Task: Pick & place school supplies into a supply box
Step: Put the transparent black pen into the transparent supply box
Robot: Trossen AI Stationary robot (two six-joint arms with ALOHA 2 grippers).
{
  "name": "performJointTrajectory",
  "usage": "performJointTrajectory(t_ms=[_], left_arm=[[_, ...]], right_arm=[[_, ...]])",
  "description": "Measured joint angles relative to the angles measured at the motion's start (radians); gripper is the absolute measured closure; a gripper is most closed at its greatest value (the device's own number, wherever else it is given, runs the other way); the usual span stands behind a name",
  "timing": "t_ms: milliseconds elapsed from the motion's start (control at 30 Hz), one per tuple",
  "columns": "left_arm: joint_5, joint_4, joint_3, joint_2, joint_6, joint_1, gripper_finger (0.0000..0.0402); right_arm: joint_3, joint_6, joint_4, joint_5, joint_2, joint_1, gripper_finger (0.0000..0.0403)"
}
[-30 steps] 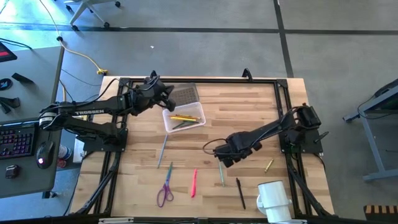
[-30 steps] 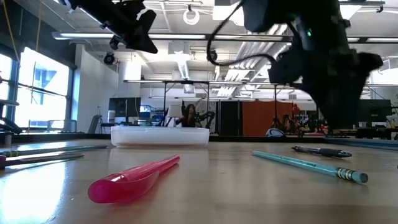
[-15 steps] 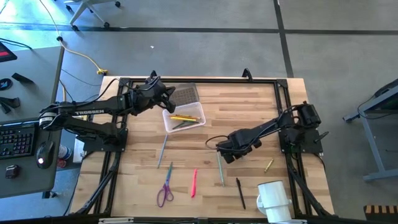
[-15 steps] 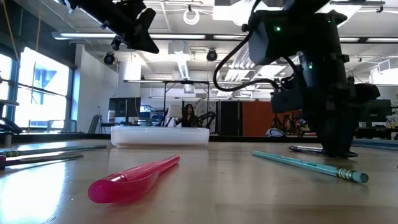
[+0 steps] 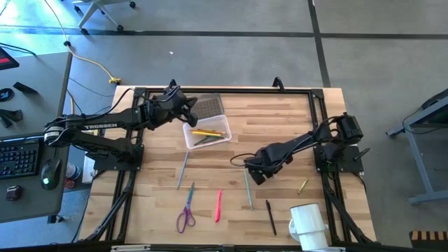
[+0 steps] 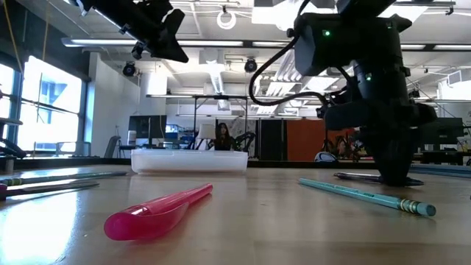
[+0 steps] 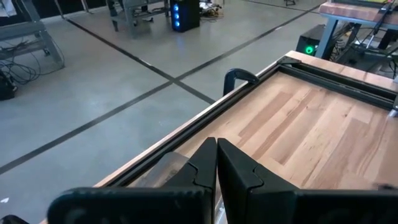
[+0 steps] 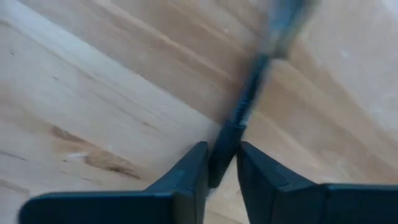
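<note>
Two claws | right claw (image 8: 222,163) closing on black pen | left claw (image 7: 216,163) closed

Open-plan robotics lab: wooden worktop (image 5: 280,126) on concrete floor (image 5: 231,49), ceiling strip lights (image 6: 221,44), keyboard desk (image 5: 21,157) alongside.

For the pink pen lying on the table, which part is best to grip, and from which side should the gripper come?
Grip the pink pen near the middle of its thin barrel, coming straight down from above with the fingers across its width. It lies flat and free of the purple scissors and the green pencil, so probably nothing blocks that approach.
</note>
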Motion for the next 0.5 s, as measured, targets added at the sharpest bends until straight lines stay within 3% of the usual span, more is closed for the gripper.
performJointTrajectory(t_ms=[100,233,400,500], left_arm=[[0.0,0.001,0.0,0.0,0.0,0.0,0.0355],[0.0,0.006,0.0,0.0,0.0,0.0,0.0355],[0.001,0.006,0.0,0.0,0.0,0.0,0.0355],[0.001,0.006,0.0,0.0,0.0,0.0,0.0355]], right_arm=[[0.037,-0.06,-0.007,0.052,0.005,-0.01,0.0374],[0.107,-0.193,0.045,0.257,0.008,-0.043,0.0393],[0.223,-0.455,0.068,0.398,0.006,-0.109,0.0385],[0.296,-0.701,0.128,0.432,0.005,-0.165,0.0392]])
